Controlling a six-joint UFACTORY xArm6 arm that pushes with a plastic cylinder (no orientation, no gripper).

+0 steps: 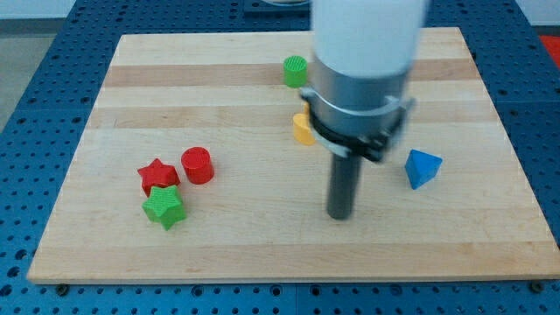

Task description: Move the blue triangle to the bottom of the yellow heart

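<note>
The blue triangle [423, 167] lies on the wooden board [262, 254] at the view's right. A yellow block [303, 129], probably the heart, lies near the middle, partly hidden behind my arm. My tip [339, 215] rests on the board to the left of and below the blue triangle, and below the yellow block. It touches no block.
A green cylinder [296, 70] stands near the view's top, above the yellow block. At the left, a red star [157, 176], a red cylinder [198, 164] and a green star [164, 207] sit close together. The arm's wide white body [367, 44] hides part of the board's top.
</note>
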